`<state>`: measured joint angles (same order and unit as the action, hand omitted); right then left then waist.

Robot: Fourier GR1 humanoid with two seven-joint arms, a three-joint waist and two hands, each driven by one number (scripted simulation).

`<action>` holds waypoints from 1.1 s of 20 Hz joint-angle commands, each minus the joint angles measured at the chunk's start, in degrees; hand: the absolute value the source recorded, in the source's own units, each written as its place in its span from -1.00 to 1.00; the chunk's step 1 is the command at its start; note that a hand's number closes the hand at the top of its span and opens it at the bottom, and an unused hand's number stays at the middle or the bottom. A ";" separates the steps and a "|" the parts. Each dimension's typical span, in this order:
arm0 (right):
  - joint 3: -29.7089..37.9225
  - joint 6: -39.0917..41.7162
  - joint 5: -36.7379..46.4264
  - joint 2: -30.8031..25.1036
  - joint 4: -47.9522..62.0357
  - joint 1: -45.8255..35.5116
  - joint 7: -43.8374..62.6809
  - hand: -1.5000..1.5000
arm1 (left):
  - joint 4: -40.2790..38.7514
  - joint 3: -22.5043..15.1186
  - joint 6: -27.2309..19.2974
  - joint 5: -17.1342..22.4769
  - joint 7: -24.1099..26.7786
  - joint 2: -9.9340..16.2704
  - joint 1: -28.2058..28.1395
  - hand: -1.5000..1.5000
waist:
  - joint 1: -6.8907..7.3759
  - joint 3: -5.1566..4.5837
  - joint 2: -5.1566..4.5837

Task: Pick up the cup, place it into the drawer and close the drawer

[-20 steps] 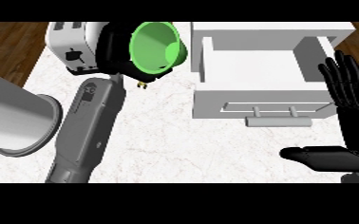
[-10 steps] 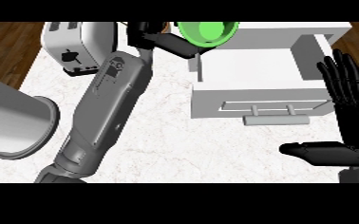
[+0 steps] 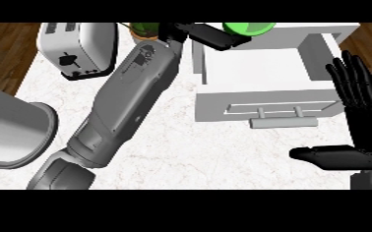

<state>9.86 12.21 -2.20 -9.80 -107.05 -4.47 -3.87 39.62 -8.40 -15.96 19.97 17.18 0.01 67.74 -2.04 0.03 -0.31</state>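
A green cup (image 3: 248, 28) shows at the top edge, held over the back of the open white drawer (image 3: 262, 86). My left hand (image 3: 207, 35) is curled round the cup, its forearm stretching diagonally from the lower left. Only part of the cup shows; the rest is cut by the view's top. My right hand (image 3: 354, 118) rests open at the right edge, fingers up, just right of the drawer's front and its handle (image 3: 283, 122).
A silver toaster (image 3: 80, 49) stands at the top left. A grey pot rim (image 3: 22, 137) sits at the left edge. A small plant (image 3: 143, 29) peeks out behind the left forearm. Wooden floor shows beyond the marble counter (image 3: 210, 162).
My left hand has carried the cup rightwards and farther back, from beside the toaster to above the drawer's rear. The right hand has stayed put.
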 commanded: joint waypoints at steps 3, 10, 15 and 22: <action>3.33 2.69 -3.07 -2.44 0.30 1.32 -0.96 -1.00 | -5.40 -6.80 -3.23 5.64 1.43 -0.01 2.27 1.00 | -0.35 0.01 0.01; 0.09 0.68 -0.22 -0.41 2.84 -3.22 -0.97 -1.00 | -13.04 -14.18 -5.49 10.33 3.72 -0.01 3.50 1.00 | -1.40 0.03 -0.46; 0.11 0.86 -0.42 -1.02 0.52 -2.76 0.94 -1.00 | -14.82 -20.88 -4.93 10.69 1.32 -0.01 3.62 1.00 | -1.81 0.02 -0.50; -0.22 0.76 -1.35 -0.49 -0.18 -3.83 1.72 -1.00 | -13.29 -30.57 -10.44 12.30 -1.53 -0.01 2.27 -1.00 | -3.48 0.03 -0.78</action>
<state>11.32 14.27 -4.54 -11.71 -106.04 -7.54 -3.26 25.72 -33.94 -24.09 31.70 16.08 0.01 71.60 -4.80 0.08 -0.95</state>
